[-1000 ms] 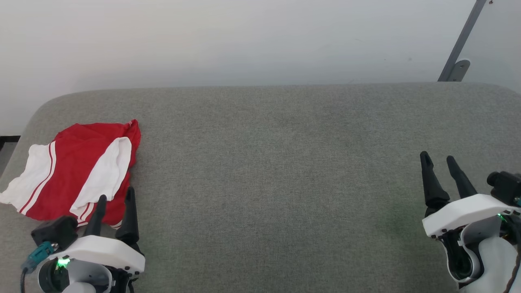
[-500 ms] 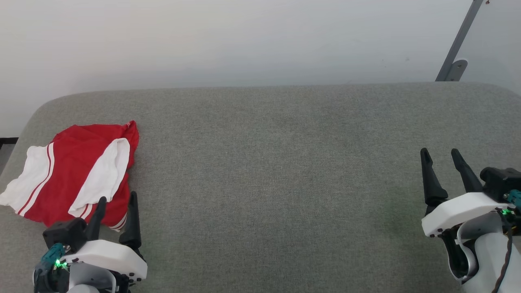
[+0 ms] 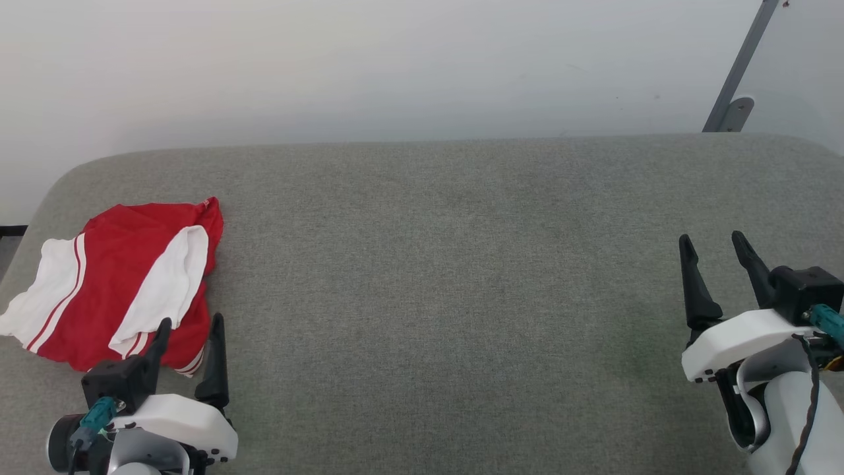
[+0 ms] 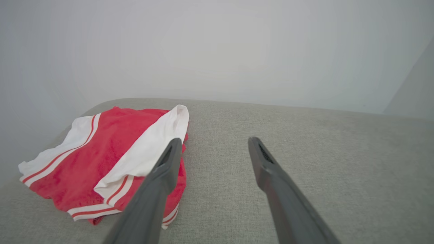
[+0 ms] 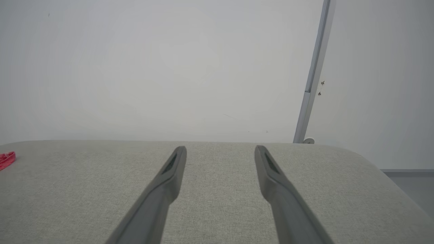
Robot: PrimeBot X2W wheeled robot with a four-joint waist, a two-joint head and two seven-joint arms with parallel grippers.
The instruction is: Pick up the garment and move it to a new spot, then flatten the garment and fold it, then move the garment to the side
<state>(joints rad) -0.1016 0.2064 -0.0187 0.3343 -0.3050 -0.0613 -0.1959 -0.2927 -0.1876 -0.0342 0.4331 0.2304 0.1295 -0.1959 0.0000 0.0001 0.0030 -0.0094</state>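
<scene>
The garment [image 3: 115, 277], a red shirt with white sleeves and striped trim, lies folded into a small bundle at the left end of the grey padded surface [image 3: 448, 264]. In the left wrist view the garment [image 4: 101, 159] sits left of the fingers. My left gripper [image 3: 190, 322] stands open just in front of its near right corner, holding nothing, and the left finger overlaps the hem. Far to the right, my right gripper [image 3: 711, 239] is open and empty above bare cushion. A sliver of the red garment [image 5: 6, 159] shows at the left edge of the right wrist view.
A white wall [image 3: 395, 66] rises behind the padded surface. A grey metal pole with a foot bracket [image 3: 735, 112] leans at the back right. The cushion's rounded left edge runs close to the garment.
Both grippers have turned slightly at the wrist; the left one stayed in place. The garment lies as before.
</scene>
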